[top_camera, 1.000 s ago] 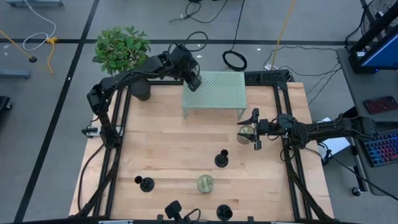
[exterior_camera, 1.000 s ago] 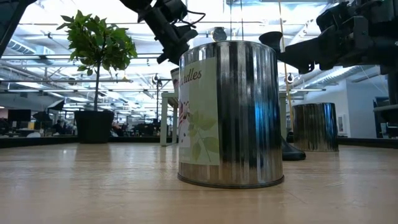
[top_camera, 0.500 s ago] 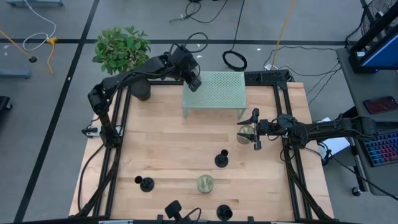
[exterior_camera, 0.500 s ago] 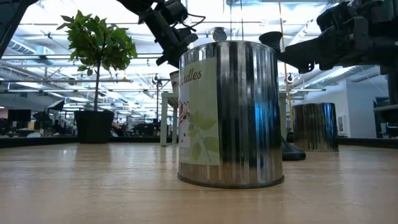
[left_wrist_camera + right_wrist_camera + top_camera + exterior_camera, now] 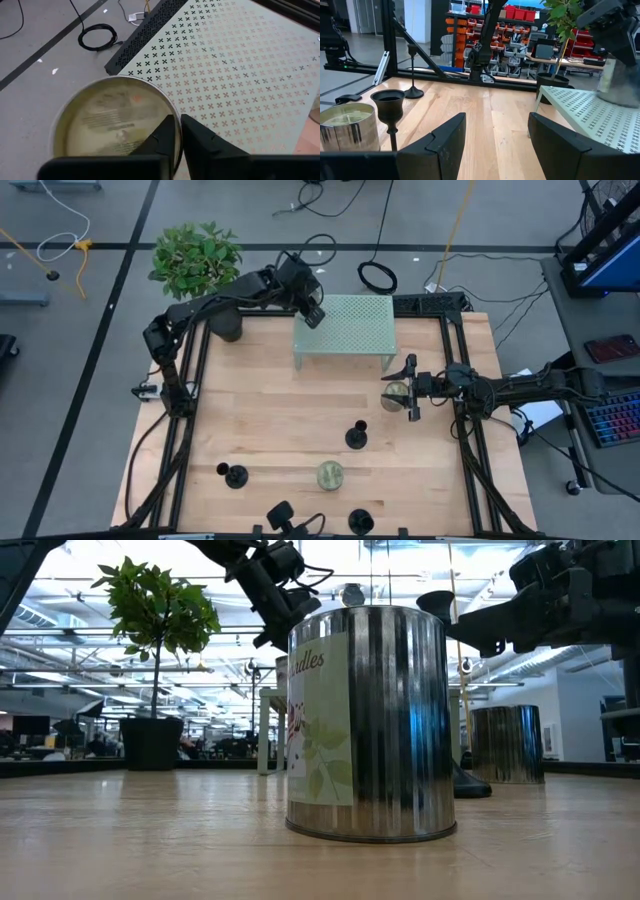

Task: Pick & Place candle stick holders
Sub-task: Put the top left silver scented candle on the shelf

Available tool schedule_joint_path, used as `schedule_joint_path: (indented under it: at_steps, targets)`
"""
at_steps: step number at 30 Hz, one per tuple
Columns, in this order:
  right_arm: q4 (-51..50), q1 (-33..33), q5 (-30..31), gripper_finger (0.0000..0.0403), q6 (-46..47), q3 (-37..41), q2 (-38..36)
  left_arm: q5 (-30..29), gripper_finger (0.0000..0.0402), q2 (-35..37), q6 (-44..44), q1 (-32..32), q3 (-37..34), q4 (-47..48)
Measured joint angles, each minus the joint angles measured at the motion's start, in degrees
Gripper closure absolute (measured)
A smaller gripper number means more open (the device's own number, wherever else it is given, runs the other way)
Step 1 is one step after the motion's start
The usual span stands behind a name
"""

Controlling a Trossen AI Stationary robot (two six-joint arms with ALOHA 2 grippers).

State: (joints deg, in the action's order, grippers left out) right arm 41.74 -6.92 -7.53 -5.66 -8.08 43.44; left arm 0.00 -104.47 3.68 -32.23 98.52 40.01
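My left gripper [image 5: 314, 315] is shut on a silver tin standing on the far left corner of the pale green perforated stand [image 5: 350, 325]. My right gripper [image 5: 408, 388] is open and hangs above a second silver tin [image 5: 396, 393] that stands on its base at the table's right. A third silver tin [image 5: 330, 474] stands near the front edge and fills the low view [image 5: 365, 720]. Three black stem holders [image 5: 355, 437] [image 5: 235, 475] [image 5: 360, 522] stand on their round bases toward the front. My left gripper holds the silver tin by its rim [image 5: 167, 107], one finger inside the tin and one outside. The fingers come from above, pointing down. The tin stands upright, its open top up, its base down on the stand's top.
A potted plant [image 5: 195, 258] in a black pot [image 5: 228, 328] stands at the far left corner. Black frame rails run along the table's left and right sides. Bare wood lies in the table's middle [image 5: 270, 410].
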Motion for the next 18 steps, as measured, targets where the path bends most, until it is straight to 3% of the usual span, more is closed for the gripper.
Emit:
schedule_joint_path:
  at_steps: [18]
  targets:
    - [0.0, 0.0, 0.0, 0.0193, -0.2, 0.0, 0.0, 0.1, 0.0362, -0.6, -3.4, 0.0, -0.1, -6.6]
